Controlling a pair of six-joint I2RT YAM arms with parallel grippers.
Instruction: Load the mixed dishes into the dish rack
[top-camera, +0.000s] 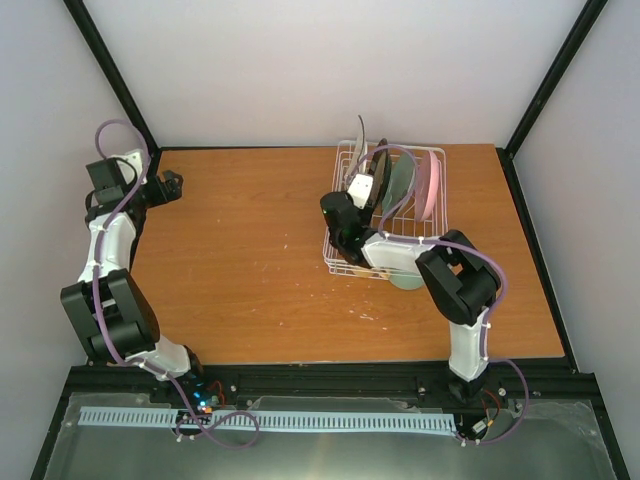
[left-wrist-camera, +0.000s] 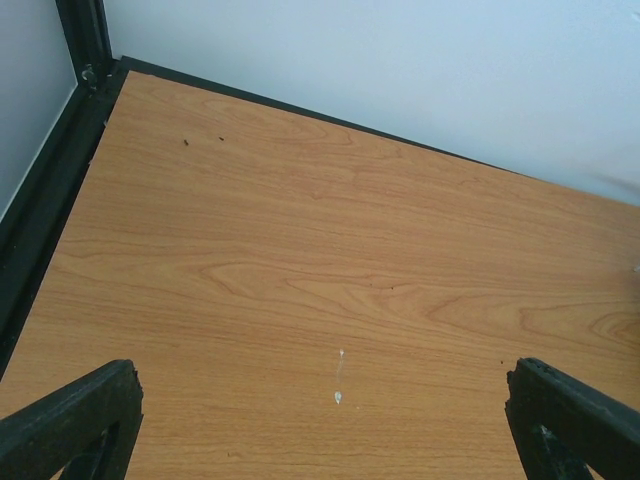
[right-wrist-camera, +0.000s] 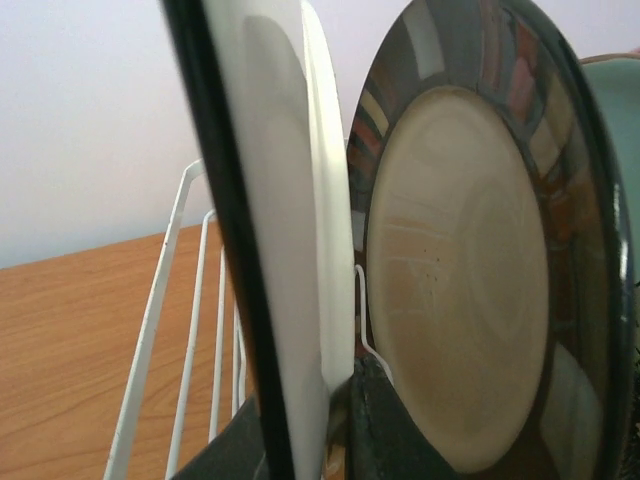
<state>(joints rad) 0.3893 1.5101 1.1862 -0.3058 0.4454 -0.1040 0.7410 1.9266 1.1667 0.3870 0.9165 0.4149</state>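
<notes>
Dish rack holds dark-rimmed plate, green plate, pink plate; right gripper pinches white plate; left gripper wide

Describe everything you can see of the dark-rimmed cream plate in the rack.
The dark-rimmed cream plate is round and looks like glazed ceramic. It has a cream centre with faint specks and a wide, glossy dark rim with blocky grey and reddish patches. It stands on edge, nearly upright, in the white wire rack, between the white plate and the mint-green plate. A wire prong rises beside its face. Whether it touches its neighbours cannot be told.
</notes>
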